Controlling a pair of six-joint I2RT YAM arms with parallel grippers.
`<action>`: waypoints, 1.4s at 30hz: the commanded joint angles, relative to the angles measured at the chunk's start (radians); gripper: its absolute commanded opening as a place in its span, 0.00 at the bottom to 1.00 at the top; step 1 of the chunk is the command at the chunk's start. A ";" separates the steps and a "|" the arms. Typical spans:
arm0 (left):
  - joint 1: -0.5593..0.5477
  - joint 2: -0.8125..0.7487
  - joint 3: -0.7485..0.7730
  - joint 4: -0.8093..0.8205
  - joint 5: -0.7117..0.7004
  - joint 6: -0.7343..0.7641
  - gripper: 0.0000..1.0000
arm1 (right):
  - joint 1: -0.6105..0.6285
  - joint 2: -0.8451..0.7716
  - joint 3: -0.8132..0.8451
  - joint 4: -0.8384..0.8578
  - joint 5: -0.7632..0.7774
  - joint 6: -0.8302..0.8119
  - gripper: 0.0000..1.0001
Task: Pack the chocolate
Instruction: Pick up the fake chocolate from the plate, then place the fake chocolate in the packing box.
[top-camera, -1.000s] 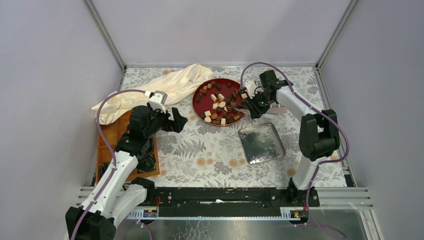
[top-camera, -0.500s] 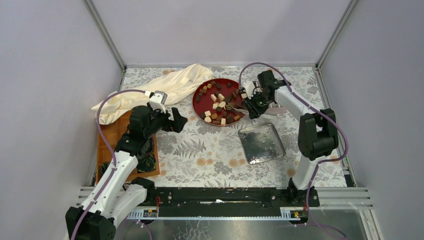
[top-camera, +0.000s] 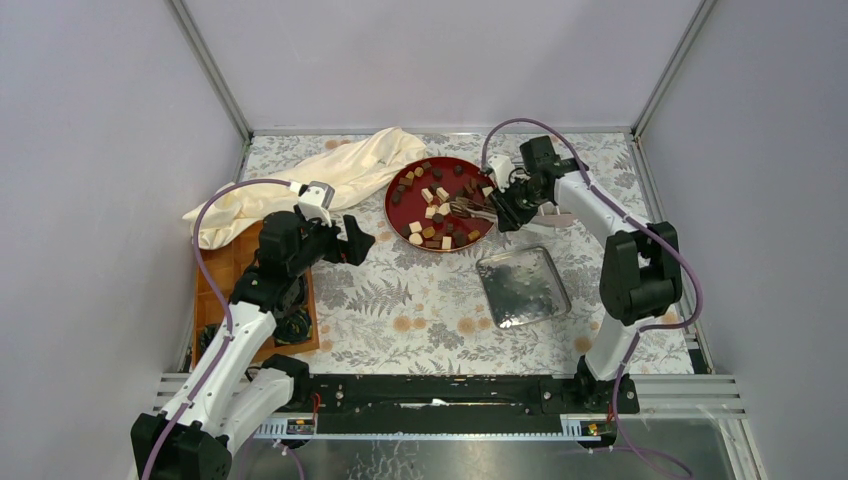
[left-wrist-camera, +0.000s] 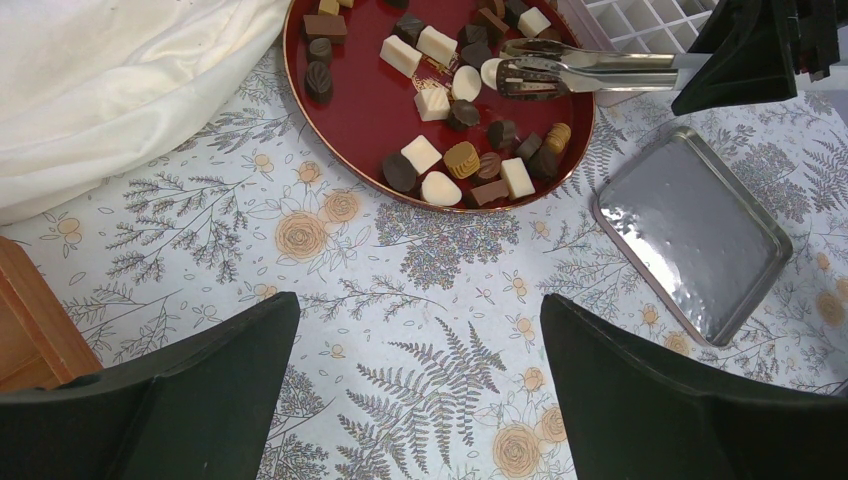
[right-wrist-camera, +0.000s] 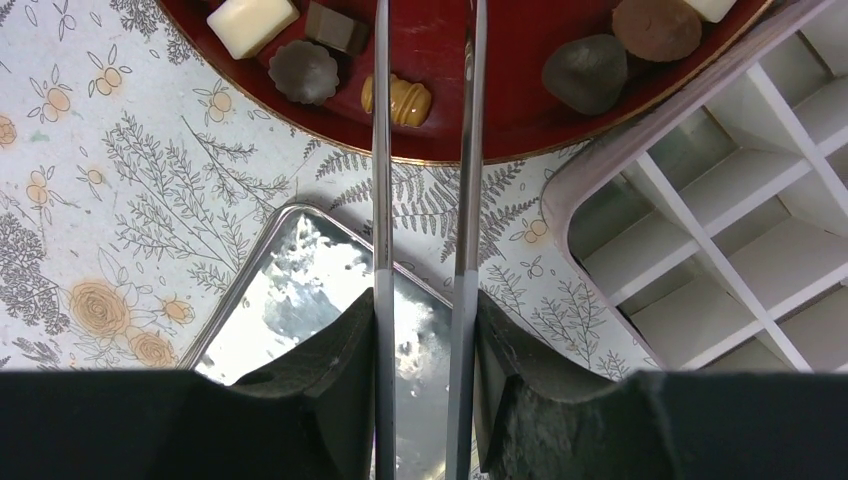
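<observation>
**Chocolates loose on the red plate, right arm's tongs over them**

From my station I see the chocolates (left-wrist-camera: 421, 153) all lying on the round red plate (top-camera: 395, 215) at the far middle of the floral-covered table (top-camera: 400, 300). They are small pieces in mixed colours: dark brown, mid brown, caramel tan and cream white. Some are square blocks, others are domes and ovals. Through the right wrist camera I can pick out a ridged caramel piece (right-wrist-camera: 397, 97), a fluted dark one (right-wrist-camera: 303, 70) and a smooth dark dome (right-wrist-camera: 587, 72) near the plate's rim.

The right gripper (right-wrist-camera: 425, 330) has its fingers pressed in on the two arms of the metal tongs (left-wrist-camera: 560, 72). The arms run parallel with a narrow gap between them. The tong tips sit over the right side of the plate, just beside a white oval piece (left-wrist-camera: 490, 72). I cannot tell whether they grip anything.

The left gripper (left-wrist-camera: 415, 310) hangs over the table left of the plate with its fingers spread wide.

A white divided box (right-wrist-camera: 720, 220) sits just right of the plate. A silver tray (left-wrist-camera: 690, 235) lies nearer the arms. A cream cloth (top-camera: 310, 180) is bunched beside the plate's left edge.
</observation>
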 joint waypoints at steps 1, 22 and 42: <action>-0.005 -0.017 0.010 0.008 0.008 0.001 0.99 | -0.033 -0.079 0.017 0.034 -0.069 0.018 0.03; -0.005 -0.019 0.011 0.009 0.020 -0.005 0.99 | -0.329 -0.160 -0.057 0.213 0.011 0.146 0.04; -0.005 -0.021 0.011 0.011 0.026 -0.010 0.99 | -0.328 -0.060 -0.052 0.272 0.038 0.180 0.10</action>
